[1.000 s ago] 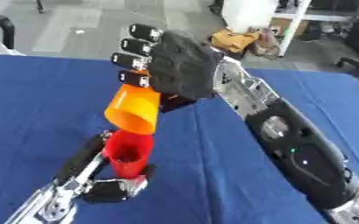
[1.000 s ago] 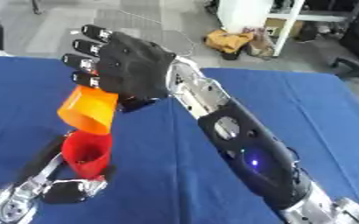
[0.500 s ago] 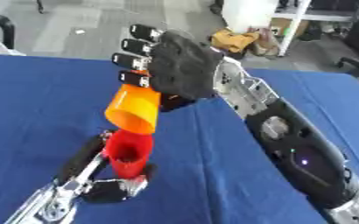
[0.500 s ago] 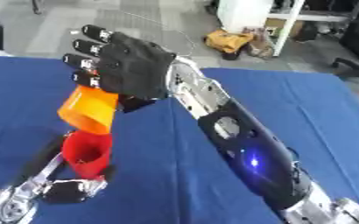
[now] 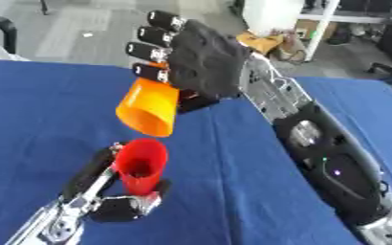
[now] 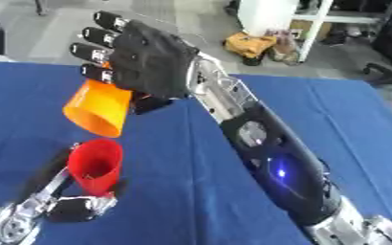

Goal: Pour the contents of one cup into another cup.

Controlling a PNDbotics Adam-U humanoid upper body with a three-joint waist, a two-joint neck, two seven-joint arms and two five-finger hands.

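My right hand (image 5: 201, 62) is shut on an orange cup (image 5: 151, 107) and holds it tipped over, mouth pointing down and to the left. Directly below its rim a red cup (image 5: 140, 164) is held upright above the blue table (image 5: 40, 110). My left hand (image 5: 107, 191) comes in from the lower left and is shut on the red cup, fingers and thumb curled round its lower part. What is inside either cup cannot be made out.
The blue table reaches across the whole foreground. My right forearm (image 6: 275, 167) lies diagonally over its right half. Beyond the far edge are grey floor, a white cabinet (image 6: 270, 16) and a yellow-brown bundle (image 6: 249, 45).
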